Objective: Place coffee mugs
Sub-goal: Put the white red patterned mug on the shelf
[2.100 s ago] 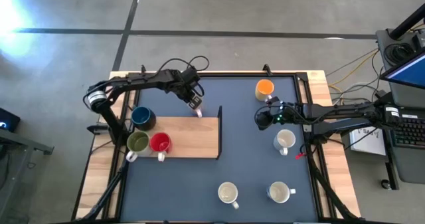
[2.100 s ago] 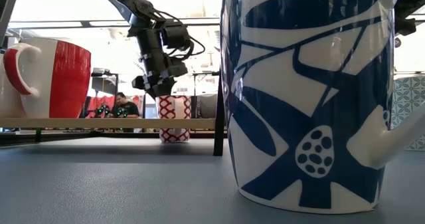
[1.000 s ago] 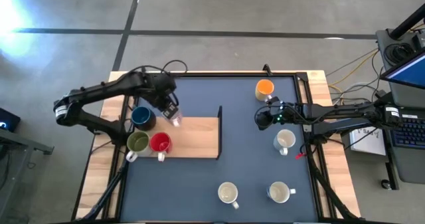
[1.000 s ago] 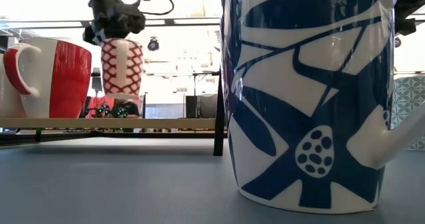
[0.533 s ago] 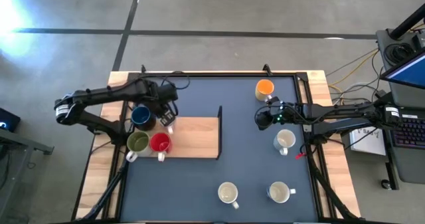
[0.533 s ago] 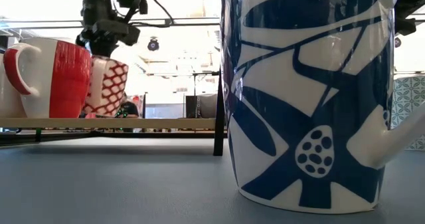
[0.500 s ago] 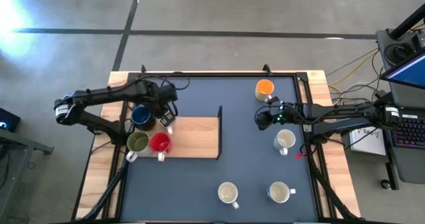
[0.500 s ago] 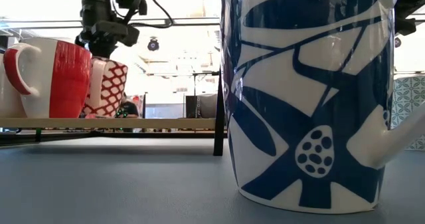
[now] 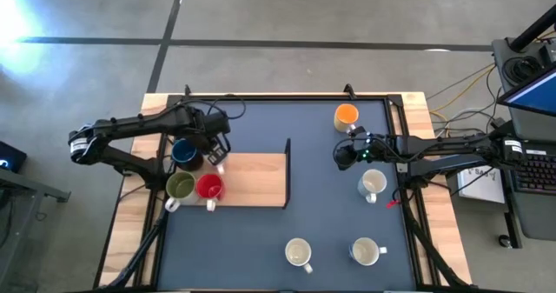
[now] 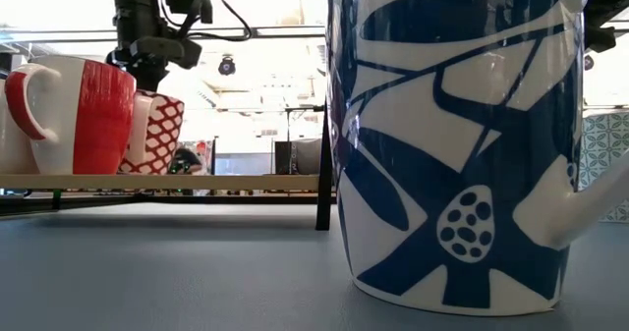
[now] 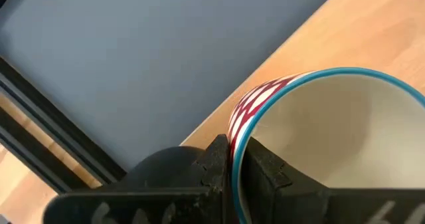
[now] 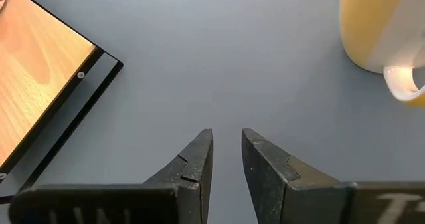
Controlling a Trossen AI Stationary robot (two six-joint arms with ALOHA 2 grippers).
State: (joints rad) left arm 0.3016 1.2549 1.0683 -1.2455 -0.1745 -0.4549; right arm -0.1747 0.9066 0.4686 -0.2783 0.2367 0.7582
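3 mugs grouped on wooden board (image 9: 256,178) at its left end: dark blue mug (image 9: 186,154), green mug (image 9: 180,186), red mug (image 9: 209,187). 4th mug, red-and-white patterned mug (image 10: 153,134), held by left gripper (image 9: 215,150) at board's far left corner, just beside dark blue mug, bottom on or just above board, cannot tell which. Fingers (image 11: 262,169) pinching its rim, 1 inside, 1 outside; teal rim edge visible in left wrist view. Seen in low view slightly tilted, just behind red mug.

Right gripper (image 9: 345,155) hovering over grey mat (image 9: 330,223), well right of board, between orange mug (image 9: 347,115) and cream mug (image 9: 373,184). Fingers (image 12: 194,164) nearly together, narrow gap, gripping nothing.

2 more light mugs on mat near-right of board: pale mug (image 9: 299,254) and blue-patterned mug (image 9: 365,252), latter filling low view up close.
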